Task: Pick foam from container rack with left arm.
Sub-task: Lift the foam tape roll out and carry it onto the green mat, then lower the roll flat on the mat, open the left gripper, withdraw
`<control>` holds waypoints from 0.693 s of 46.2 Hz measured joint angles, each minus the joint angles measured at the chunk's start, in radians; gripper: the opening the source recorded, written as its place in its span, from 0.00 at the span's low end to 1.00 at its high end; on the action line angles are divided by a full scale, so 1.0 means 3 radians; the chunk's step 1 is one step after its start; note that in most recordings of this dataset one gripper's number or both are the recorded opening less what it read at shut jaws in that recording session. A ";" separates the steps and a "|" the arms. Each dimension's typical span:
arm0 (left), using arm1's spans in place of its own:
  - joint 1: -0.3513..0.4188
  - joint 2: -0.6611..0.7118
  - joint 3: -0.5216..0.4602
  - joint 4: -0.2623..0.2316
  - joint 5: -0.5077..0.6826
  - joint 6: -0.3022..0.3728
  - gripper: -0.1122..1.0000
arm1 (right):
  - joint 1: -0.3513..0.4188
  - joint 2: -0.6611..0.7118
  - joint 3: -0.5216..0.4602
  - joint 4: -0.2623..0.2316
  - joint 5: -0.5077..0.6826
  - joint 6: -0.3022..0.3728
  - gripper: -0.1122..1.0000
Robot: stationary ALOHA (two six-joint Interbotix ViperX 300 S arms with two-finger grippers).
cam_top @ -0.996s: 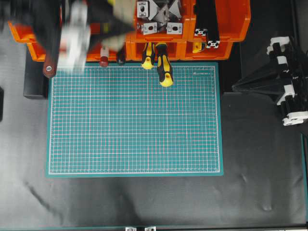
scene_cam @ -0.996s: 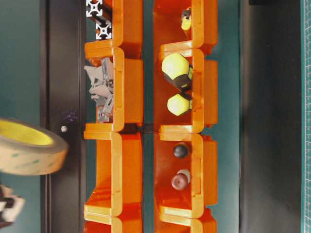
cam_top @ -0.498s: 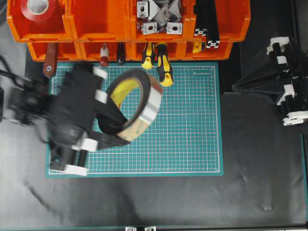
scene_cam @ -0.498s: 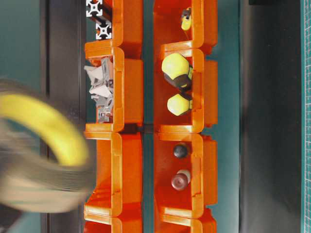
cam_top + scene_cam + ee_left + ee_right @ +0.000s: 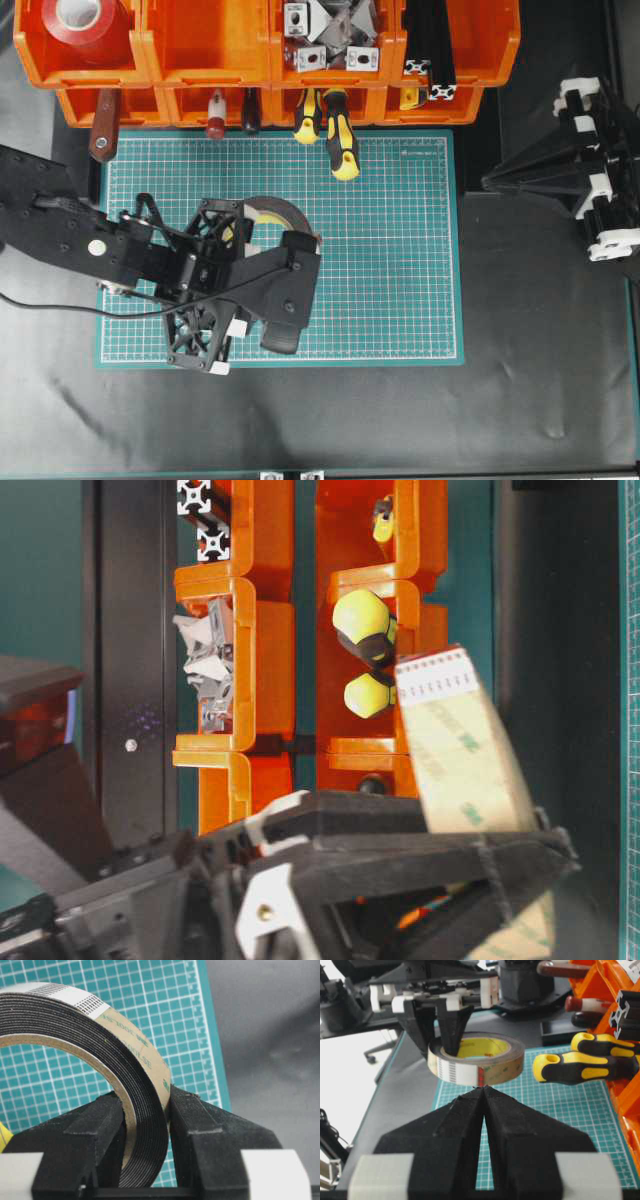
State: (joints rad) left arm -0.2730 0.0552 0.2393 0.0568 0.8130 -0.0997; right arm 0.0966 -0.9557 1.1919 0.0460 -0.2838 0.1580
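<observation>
The left gripper [image 5: 268,240] pinches the wall of the foam tape roll [image 5: 275,212], one finger inside the ring against the cream-yellow liner and the other outside on the tan backing; the left wrist view shows the black foam layers squeezed between the two black pads [image 5: 192,1125]. The roll is clear of the container rack [image 5: 200,60] and hangs over the green cutting mat [image 5: 400,250], roughly level in the right wrist view, with a gap under it that suggests it has not touched down. The right gripper [image 5: 484,1091] sits parked off the mat's right side, its fingers pressed together on nothing.

The step in hand looks like lowering and setting down the picked roll, so the pick itself is judged nearly done. To do it well, the arm should descend slowly and keep the ring flat, since the grip catches only one spot of the wall and the far side can droop or swing. The foam is soft and may creep between the pads, so the clamp should hold steady until the lower edge rests fully on the mat, and only then spread. The inner finger should lift straight up out of the ring, or it may drag the roll along. The yellow-handled screwdrivers [image 5: 340,140] jutting from the lower bins lie near, so the descent should stay well toward the mat's centre
</observation>
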 measured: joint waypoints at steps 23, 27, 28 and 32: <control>0.0000 0.0005 0.0026 0.0005 0.0128 -0.0041 0.32 | 0.0000 0.0000 0.0000 0.0000 0.0000 0.0000 0.10; -0.0005 0.0005 0.0026 0.0005 0.0199 -0.0046 0.32 | 0.0005 0.0000 0.0000 0.0000 0.0000 0.0000 0.10; -0.0005 0.0005 0.0026 0.0005 0.0215 -0.0046 0.32 | 0.0005 0.0000 0.0000 0.0000 0.0000 0.0000 0.10; -0.0005 0.0010 0.0031 0.0005 0.0261 -0.0046 0.32 | 0.0000 0.0000 0.0000 0.0000 0.0000 0.0000 0.10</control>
State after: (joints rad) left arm -0.2746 0.0583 0.2485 0.0583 0.8912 -0.1135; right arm 0.0966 -0.9557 1.1919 0.0460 -0.2838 0.1580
